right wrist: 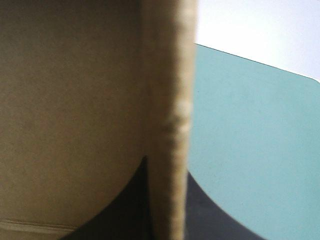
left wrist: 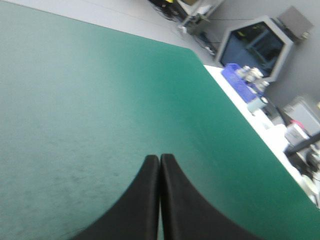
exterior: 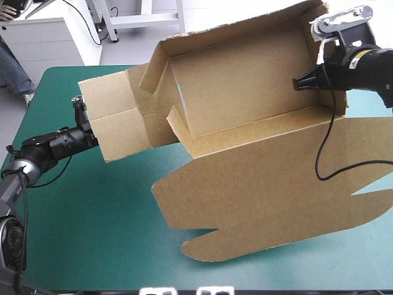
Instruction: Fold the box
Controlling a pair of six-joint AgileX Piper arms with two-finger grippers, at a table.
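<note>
Left gripper (left wrist: pixel 159 160): the black fingers are pressed together into one pointed arch with nothing between them. Only bare teal-green cover (left wrist: pixel 100 110) lies ahead of them.
Left arm: it reaches in low from the table's left side. In the high view its tip is hidden beneath the box's left flap (exterior: pixel 113 117). Whether it touches the board cannot be told.
Left flap: a creased brown panel sticking out from the tray toward the table's left edge and hanging clear of the cover.
Box (exterior: pixel 245 86): a half-formed brown tray over the far middle of the table, tipped so that its open inside faces the high camera. The far wall, the right end wall and the near wall stand up around the floor.
Lid (exterior: pixel 276 190): one broad flat sheet running from the tray's near wall toward the table's near edge. Its scalloped rim lies over the cover on the right half.
Right gripper (exterior: pixel 307 80): clamped on the tray's right end wall (right wrist: pixel 172 100). The wall's raw edge runs straight up between the two nearly closed fingers, one finger inside the tray and one outside.
</note>
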